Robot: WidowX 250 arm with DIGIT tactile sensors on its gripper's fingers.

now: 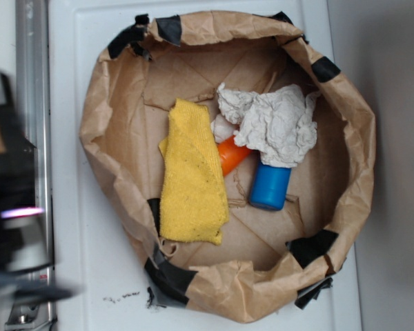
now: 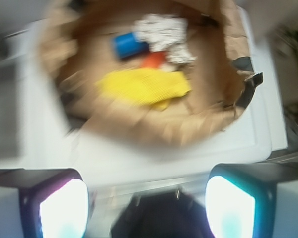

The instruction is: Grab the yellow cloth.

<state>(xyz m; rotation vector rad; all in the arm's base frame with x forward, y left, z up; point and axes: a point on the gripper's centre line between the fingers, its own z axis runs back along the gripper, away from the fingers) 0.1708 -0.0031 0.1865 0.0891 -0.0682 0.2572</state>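
Your pincer [image 2: 146,198]: fingers spread wide, holding nothing, well short of the brown paper basket [image 1: 110,103] on the white surface [image 1: 76,41]. Yellow cloth [image 1: 191,176]: flat on the basket floor, left of centre. Orange bottle [image 1: 232,154]: touching its right edge. Blue bottle [image 1: 270,186]: further right. Whitish rag [image 1: 272,124]: crumpled over both bottles' far ends.

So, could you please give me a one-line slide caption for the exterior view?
Yellow cloth lying beside orange bottle, blue bottle and crumpled grey rag inside a brown paper basket.
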